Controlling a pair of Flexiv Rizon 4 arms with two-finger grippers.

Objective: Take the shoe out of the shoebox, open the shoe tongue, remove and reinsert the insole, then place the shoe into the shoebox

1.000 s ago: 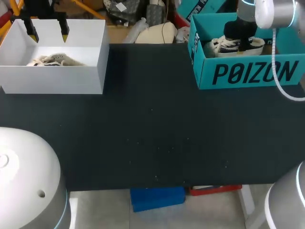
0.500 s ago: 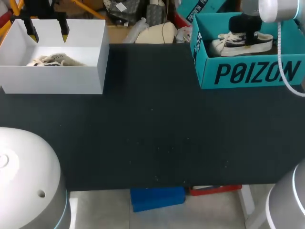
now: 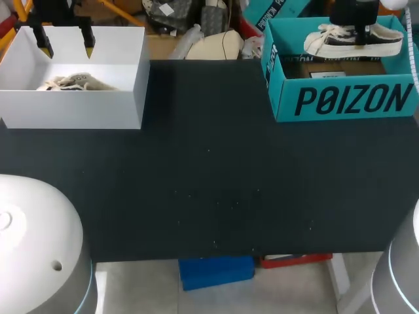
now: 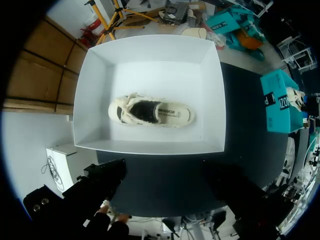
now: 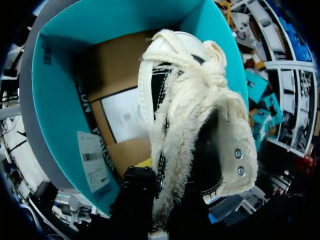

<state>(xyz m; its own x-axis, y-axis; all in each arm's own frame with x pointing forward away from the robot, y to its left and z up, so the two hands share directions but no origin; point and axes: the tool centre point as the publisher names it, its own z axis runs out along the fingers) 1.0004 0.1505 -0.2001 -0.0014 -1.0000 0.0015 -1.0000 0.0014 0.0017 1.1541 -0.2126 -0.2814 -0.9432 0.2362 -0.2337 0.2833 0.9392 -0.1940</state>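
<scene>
A black-and-white sneaker point(image 3: 353, 39) with cream laces hangs above the teal shoebox point(image 3: 344, 98) at the table's far right. My right gripper point(image 3: 357, 19) is shut on its upper. In the right wrist view the sneaker point(image 5: 195, 110) fills the space ahead of the fingers point(image 5: 139, 192), with the teal shoebox point(image 5: 60, 90) and its brown floor beneath. My left gripper point(image 3: 65, 40) hovers open over the white box point(image 3: 72, 108) at the far left, well above a cream shoe point(image 4: 150, 111) standing on its sole in the white box point(image 4: 95, 95).
The dark table top point(image 3: 209, 176) stretches between the two boxes. A white label sheet point(image 5: 125, 117) lies on the teal box's floor.
My right gripper has lifted the black-and-white sneaker up out of the teal shoebox. The left arm has not moved.
</scene>
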